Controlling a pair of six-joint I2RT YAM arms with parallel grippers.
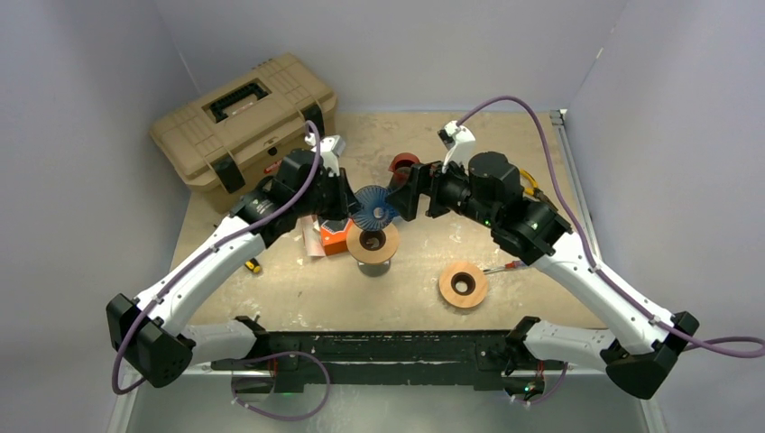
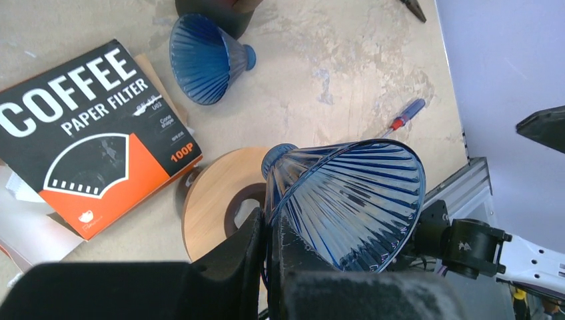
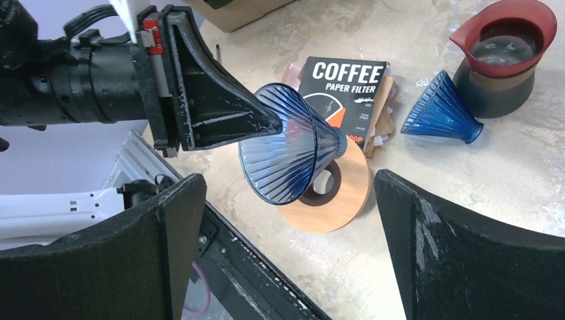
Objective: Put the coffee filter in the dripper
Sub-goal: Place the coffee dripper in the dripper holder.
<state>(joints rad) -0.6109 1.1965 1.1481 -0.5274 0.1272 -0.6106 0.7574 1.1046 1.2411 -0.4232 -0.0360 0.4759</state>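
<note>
Seen from above, a light, scuffed table point(image 1: 424, 271) is reached over by two white and black arms from the near edge. At the middle of the table a blue dripper point(image 2: 353, 200), a ribbed see-through cone, is held in the air by the left tool point(image 2: 270, 223), whose fingers are clamped together on the cone's rim, one inside and one outside. The cone is tilted on its side, its wide mouth turned up and toward the near edge and its narrow end pointed down at a round wooden stand point(image 3: 333, 200) with a dark hole in its middle. Whether the narrow end touches the stand cannot be told. The right tool point(image 3: 290, 180) is held just to the right of the dripper, its two padded fingers spread wide apart and nothing gripped between them. The coffee filter box point(image 2: 93, 133), black and orange and lettered "COFFEE PAPER FILTER", is laid flat on the table just left of the stand, with sheets of paper showing from under it. Farther back, a second blue dripper point(image 3: 440, 110) is laid on its side beside a dark carafe point(image 3: 503, 60) with a red rim. A tan toolbox point(image 1: 244, 117) is set in the far left corner. To the near right, a separate wooden ring point(image 1: 463, 284) is laid flat, with a red-handled screwdriver point(image 2: 408, 115) near it.
</note>
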